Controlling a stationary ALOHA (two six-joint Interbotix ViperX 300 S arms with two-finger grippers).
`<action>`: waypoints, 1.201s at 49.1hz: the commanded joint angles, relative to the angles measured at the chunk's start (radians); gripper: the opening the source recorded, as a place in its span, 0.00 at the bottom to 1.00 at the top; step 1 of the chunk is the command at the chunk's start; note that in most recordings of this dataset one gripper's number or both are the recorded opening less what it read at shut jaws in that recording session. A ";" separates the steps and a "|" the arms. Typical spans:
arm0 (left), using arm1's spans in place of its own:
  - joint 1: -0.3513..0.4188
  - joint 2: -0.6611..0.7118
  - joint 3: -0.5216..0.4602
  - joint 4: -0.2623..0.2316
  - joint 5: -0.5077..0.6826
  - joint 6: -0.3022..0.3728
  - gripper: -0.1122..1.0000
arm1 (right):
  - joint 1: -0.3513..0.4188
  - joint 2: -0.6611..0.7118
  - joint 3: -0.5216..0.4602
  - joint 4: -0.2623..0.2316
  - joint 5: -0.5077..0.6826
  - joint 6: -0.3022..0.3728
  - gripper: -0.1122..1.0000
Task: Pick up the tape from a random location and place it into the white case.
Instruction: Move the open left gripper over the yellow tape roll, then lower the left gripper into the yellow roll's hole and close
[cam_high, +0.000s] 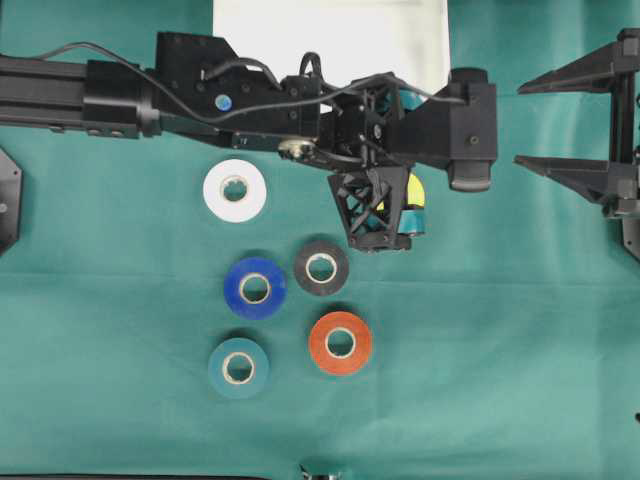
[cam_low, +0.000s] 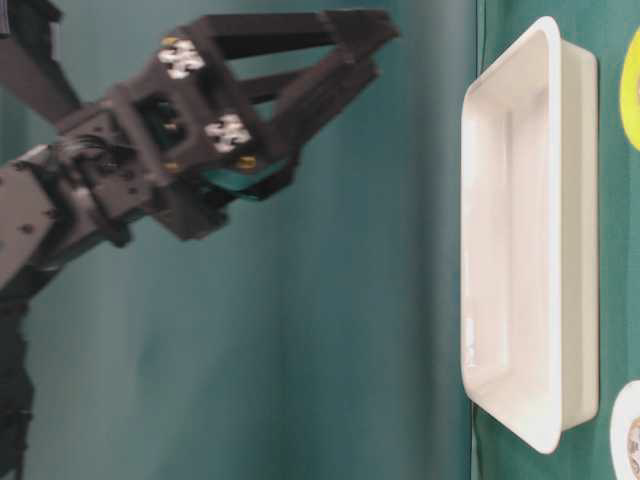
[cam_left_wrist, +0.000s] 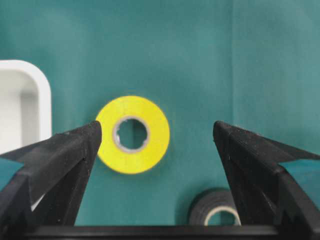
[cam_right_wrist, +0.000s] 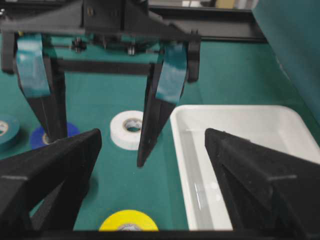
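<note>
Yellow tape (cam_left_wrist: 133, 134), a flat glossy ring, lies between the left claw's (cam_left_wrist: 157, 137) spread black fingers.

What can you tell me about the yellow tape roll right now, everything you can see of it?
The yellow tape roll is a flat ring of glossy yellow tape on a pale cardboard core, lying flat on the green cloth, hole up. It sits beside the white case, apart from its rim, with a black roll nearby. The open left gripper hovers above it, fingers to either side, not touching. From overhead the arm hides most of it.
</note>
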 joint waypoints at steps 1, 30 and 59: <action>-0.005 -0.020 0.009 0.002 -0.041 -0.009 0.98 | 0.000 0.006 -0.014 0.000 -0.005 0.000 0.93; -0.006 0.094 0.106 0.002 -0.164 -0.026 0.98 | 0.000 0.009 -0.012 0.000 0.002 0.000 0.93; -0.002 0.187 0.158 -0.002 -0.272 -0.051 0.98 | 0.000 0.009 -0.011 0.000 0.020 0.000 0.93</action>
